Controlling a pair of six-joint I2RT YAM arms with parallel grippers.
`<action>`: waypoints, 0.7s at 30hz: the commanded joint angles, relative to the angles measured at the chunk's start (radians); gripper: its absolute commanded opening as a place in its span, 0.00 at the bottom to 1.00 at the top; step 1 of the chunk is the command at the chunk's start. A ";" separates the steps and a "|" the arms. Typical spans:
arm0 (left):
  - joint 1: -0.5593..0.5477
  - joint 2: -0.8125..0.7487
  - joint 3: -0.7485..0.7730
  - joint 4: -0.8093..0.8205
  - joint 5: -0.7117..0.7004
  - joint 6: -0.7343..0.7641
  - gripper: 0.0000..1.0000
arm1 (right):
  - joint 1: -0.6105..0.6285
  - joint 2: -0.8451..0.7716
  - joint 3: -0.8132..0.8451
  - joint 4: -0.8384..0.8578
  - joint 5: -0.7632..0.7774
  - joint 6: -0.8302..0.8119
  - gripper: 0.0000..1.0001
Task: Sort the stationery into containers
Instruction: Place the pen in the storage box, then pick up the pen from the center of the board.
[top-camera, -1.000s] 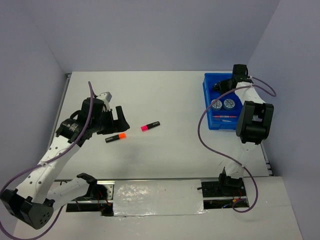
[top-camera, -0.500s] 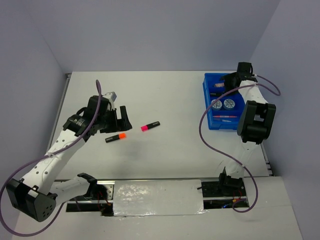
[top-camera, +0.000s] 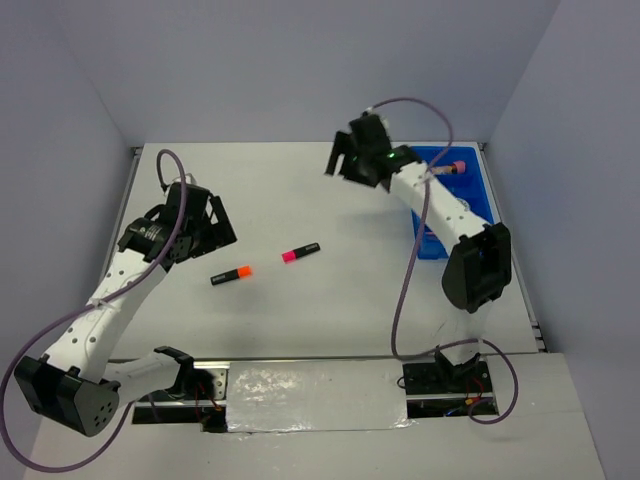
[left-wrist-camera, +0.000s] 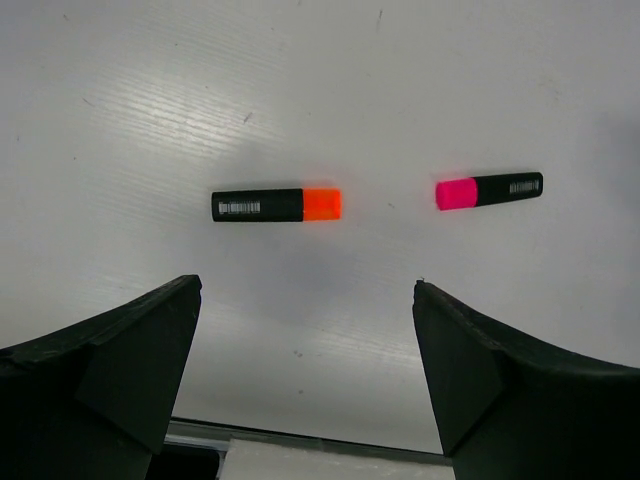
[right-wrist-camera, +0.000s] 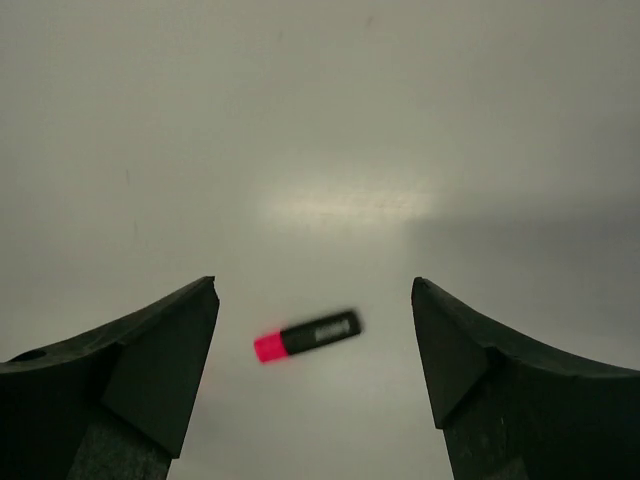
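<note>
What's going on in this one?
Two arms are sorting stationery into a blue tray at the table's far right. Both grippers are open and empty. The left gripper hovers near the orange-capped highlighter, which lies on the table beside the pink-capped highlighter. The right gripper is out over the middle of the table, looking down at the pink-capped one. A pink tube lies in the tray; neither highlighter has been picked up yet.
</note>
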 joint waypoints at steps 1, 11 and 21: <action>0.010 -0.038 0.037 0.003 -0.054 -0.016 0.99 | 0.131 -0.086 -0.161 -0.010 0.113 0.012 0.85; 0.018 -0.071 0.019 0.037 0.093 0.068 0.99 | 0.311 0.139 0.095 -0.037 -0.019 -0.230 0.86; 0.018 -0.168 -0.068 0.028 0.241 0.143 0.99 | 0.222 0.095 -0.115 -0.011 -0.352 -1.162 0.88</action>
